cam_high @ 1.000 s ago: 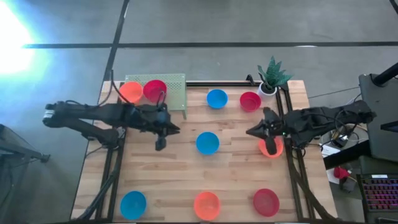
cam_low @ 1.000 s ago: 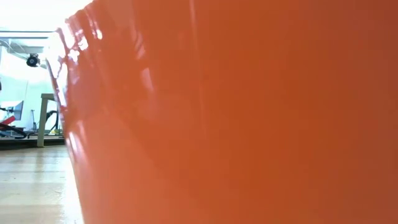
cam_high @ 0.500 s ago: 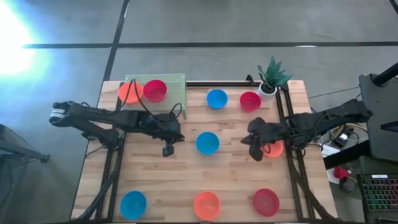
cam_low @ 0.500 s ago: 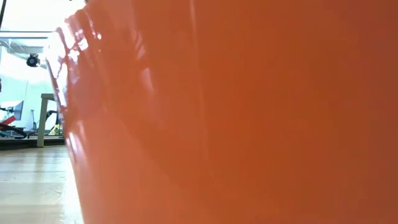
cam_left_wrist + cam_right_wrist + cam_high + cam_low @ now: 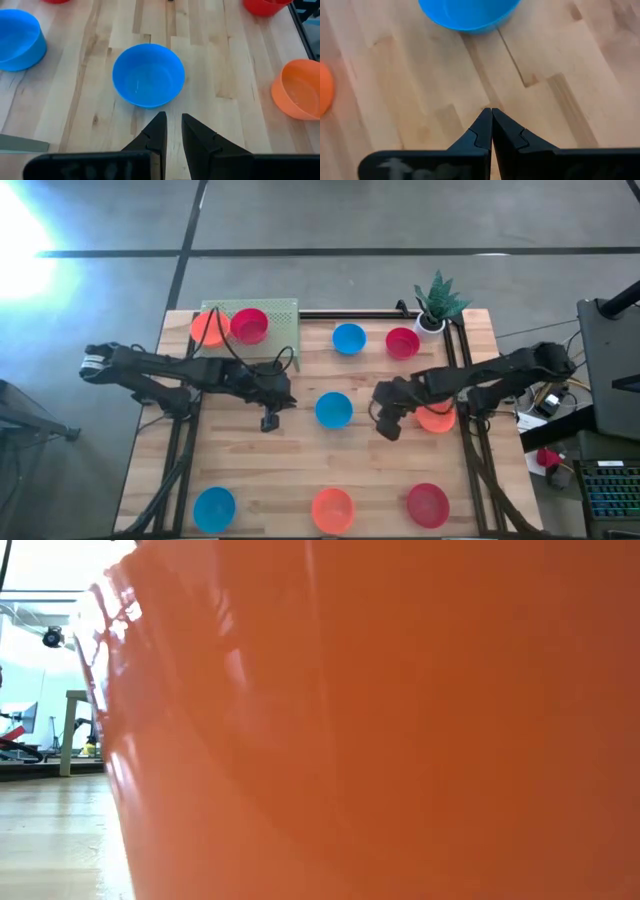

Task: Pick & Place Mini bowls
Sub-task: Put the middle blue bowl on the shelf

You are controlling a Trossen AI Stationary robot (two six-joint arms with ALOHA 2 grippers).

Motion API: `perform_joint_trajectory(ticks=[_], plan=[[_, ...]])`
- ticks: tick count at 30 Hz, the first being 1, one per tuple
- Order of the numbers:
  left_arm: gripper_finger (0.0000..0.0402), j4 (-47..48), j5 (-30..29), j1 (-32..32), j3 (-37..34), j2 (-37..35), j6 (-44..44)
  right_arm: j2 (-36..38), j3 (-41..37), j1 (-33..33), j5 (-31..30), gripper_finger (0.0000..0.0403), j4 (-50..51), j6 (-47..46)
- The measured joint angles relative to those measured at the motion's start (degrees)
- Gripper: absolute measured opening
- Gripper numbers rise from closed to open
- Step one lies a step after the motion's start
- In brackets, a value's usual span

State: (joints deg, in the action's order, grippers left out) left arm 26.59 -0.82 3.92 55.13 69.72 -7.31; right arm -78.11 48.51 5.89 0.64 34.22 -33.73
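Observation:
Nine mini bowls sit upright on the table. An orange bowl (image 5: pixel 209 328) and a red bowl (image 5: pixel 249 325) rest on a green mat (image 5: pixel 283 320). The other seven stand on the wood in blue, red and orange. My left gripper (image 5: pixel 270 421) (image 5: pixel 173 124) hovers left of the centre blue bowl (image 5: pixel 333 410) (image 5: pixel 148 75), open by a narrow gap and holding nothing. My right gripper (image 5: pixel 388 425) (image 5: pixel 491 114) is shut and empty, to the right of that same bowl (image 5: pixel 470 12), with the right-hand orange bowl (image 5: pixel 437 418) behind it.
A white plant pot (image 5: pixel 433 320) stands at the far right corner. A blue bowl (image 5: pixel 214 507), an orange bowl (image 5: pixel 332 508) and a red bowl (image 5: pixel 427 504) line the near edge. The orange bowl's wall (image 5: pixel 400 740) fills the low view. Bare wood lies around the centre bowl.
My right gripper has moved toward the table's left and slightly toward the near edge, away from the right-hand orange bowl and toward the centre blue bowl. My left gripper has shifted a little right and toward the near edge. No bowl has moved.

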Motion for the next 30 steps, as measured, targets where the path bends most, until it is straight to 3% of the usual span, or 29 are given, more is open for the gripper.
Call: perform_joint_trajectory(ticks=[10,17,30], plan=[[0.0051,0.09,-0.01,0.00,-0.04,-0.43,-0.08,-10.06,0.00,-4.21,4.41,0.0008,-13.48,6.39],[0.0051,0.09,-0.02,0.00,-0.04,-0.43,-0.15,-15.59,0.00,-5.25,7.89,0.0008,-17.43,9.07],[0.0051,0.77,-0.04,0.00,-0.07,-0.43,-1.63,-20.23,0.00,-5.42,8.42,0.0008,-28.55,11.54]])
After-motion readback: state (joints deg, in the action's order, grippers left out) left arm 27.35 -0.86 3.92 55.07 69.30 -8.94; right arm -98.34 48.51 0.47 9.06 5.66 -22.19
